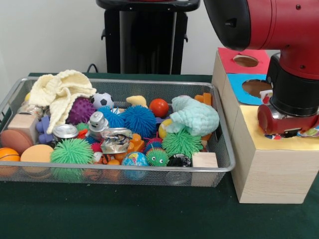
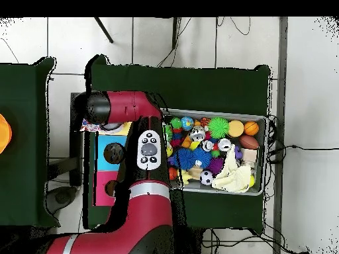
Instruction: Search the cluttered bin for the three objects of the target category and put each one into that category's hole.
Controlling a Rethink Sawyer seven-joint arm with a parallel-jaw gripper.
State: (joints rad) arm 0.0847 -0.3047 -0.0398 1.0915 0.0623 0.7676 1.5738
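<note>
Many toys left in the bin [image 1: 225, 149] at left — gripper [image 1: 286, 130] low over yellow box top [image 1: 251, 130], right; grip state impossible to tell, progress unclear.

The bin [image 1: 222, 124] sits on the desk [image 1: 114, 214]; the holed box [image 1: 271, 169] touches its right side; the arm [image 1: 294, 74] hangs over the box.

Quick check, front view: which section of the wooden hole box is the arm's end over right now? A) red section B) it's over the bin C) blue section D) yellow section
D: the arm's end hangs over the yellow section nearest the camera, with the blue section and red section behind it and the wire bin off to the side.
</note>
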